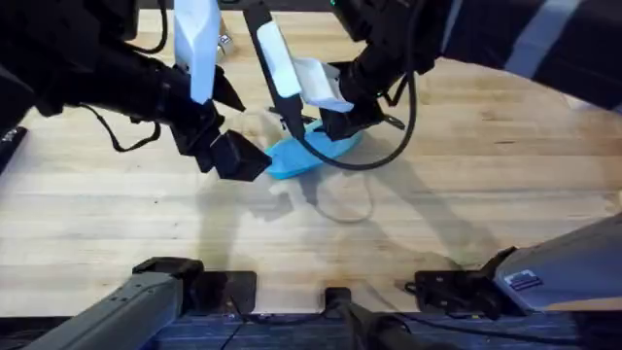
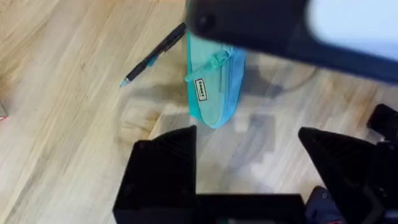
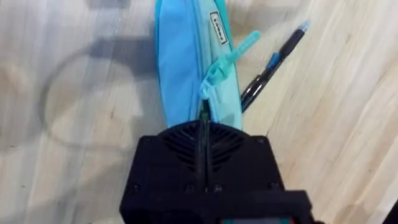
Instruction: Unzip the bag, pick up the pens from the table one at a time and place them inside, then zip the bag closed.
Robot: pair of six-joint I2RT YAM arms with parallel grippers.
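The light-blue bag (image 1: 301,154) lies mid-table on the wooden table (image 1: 486,185). My right gripper (image 1: 328,124) reaches down onto it. In the right wrist view that gripper (image 3: 202,127) is shut on the near end of the bag (image 3: 183,62), at the zipper line, and the teal pull (image 3: 229,56) sticks out free just past the fingertips. One dark pen (image 3: 273,62) lies on the wood against the bag's side. My left gripper (image 1: 238,156) hovers open just off the bag's left end. From its wrist view, the gripper (image 2: 249,152) faces the bag (image 2: 214,87) and the pen (image 2: 152,56).
The right arm's black cable (image 1: 389,146) loops over the table beside the bag. A small metallic object (image 1: 224,42) sits at the far edge and a dark item (image 1: 10,141) at the left edge. Arm bases line the near edge.
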